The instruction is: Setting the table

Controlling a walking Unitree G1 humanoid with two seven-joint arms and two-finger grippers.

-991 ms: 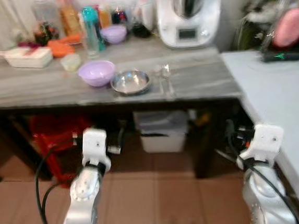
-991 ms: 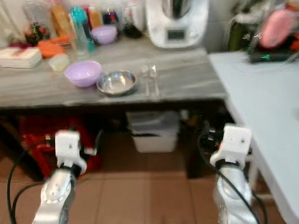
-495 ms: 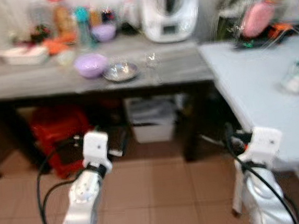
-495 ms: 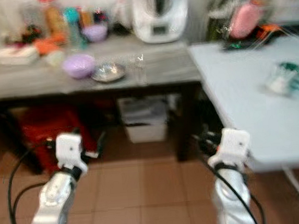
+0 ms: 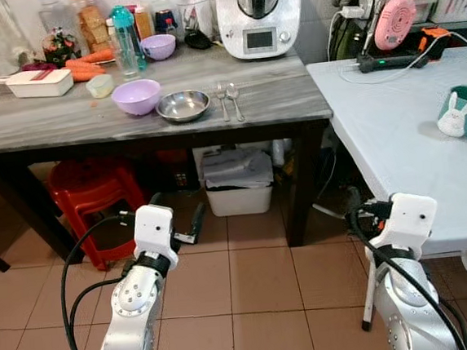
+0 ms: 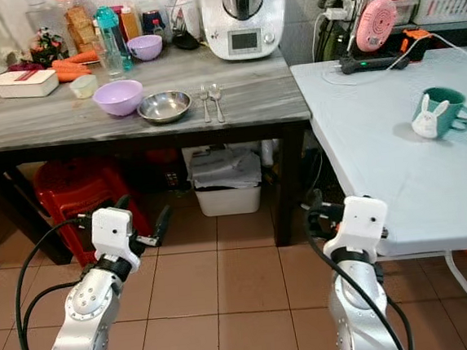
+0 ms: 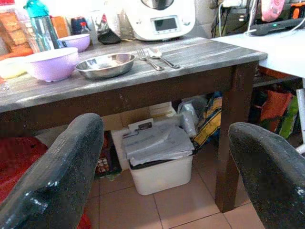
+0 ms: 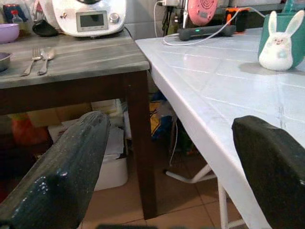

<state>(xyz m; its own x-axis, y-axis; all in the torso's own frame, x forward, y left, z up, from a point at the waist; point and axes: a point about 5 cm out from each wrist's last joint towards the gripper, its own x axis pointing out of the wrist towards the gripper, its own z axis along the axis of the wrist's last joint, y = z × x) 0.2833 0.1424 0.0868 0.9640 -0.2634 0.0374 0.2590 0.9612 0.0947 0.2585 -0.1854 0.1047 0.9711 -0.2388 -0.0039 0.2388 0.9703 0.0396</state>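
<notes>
The grey wooden table (image 5: pixel 284 97) carries a steel bowl (image 5: pixel 183 106) — a lilac bowl (image 5: pixel 136 96) just left of it, fork (image 5: pixel 221 100) and spoon (image 5: pixel 234 100) just right.

Food processor: white appliance (image 5: pixel 257 17) at the back of the grey worktop, display facing forward.
Drinks bottle: teal bottle (image 5: pixel 124 39) upright near the back, among jars.
Carrots: orange carrots (image 5: pixel 87 66) beside a white lidded container (image 5: pixel 32 83).
Under the worktop: red plastic stool (image 5: pixel 90 196) to the left; white bin (image 5: pixel 237 183) with grey contents to the right of it.
Fan: pink fan (image 5: pixel 394 22) at the far end of the white table.
Floor: terracotta floor tiles (image 5: pixel 261 303).
</notes>
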